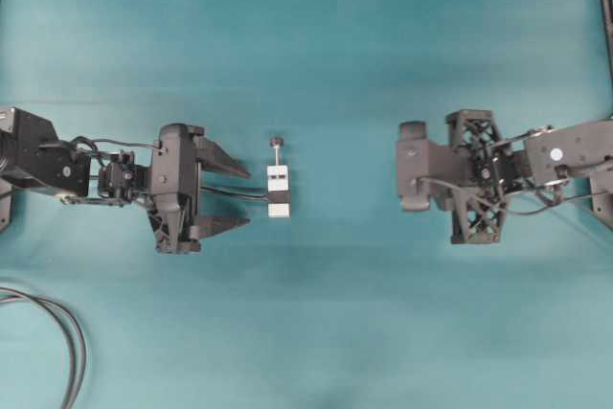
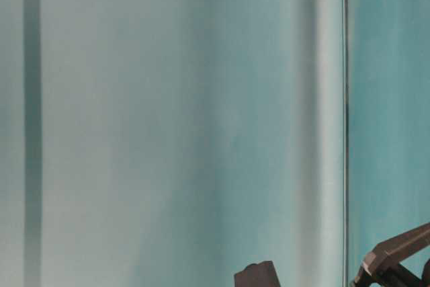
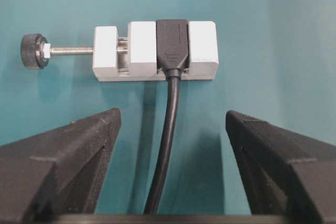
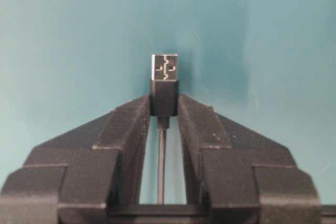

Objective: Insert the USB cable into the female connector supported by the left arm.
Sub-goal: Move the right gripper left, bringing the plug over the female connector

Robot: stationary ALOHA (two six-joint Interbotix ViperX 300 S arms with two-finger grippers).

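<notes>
Left gripper (image 1: 223,192) spread wide, holding nothing; female connector (image 1: 278,191) on worktop (image 1: 316,332) mid-area, just beyond its fingertips. Right gripper (image 4: 164,103) clamped on USB cable (image 4: 164,80) plug, apparently lifted, toward right edge, well apart.

Shiny metal tip on matt black USB cable (image 4: 164,85)

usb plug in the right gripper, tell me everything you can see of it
The USB plug has a small black body and a silver metal tip stamped with a seam pattern. Its thin black cable runs back between the fingers. The right gripper pinches the black body from both sides, tip pointing straight out past the fingertips, over bare teal table. Nothing else touches it.
</notes>
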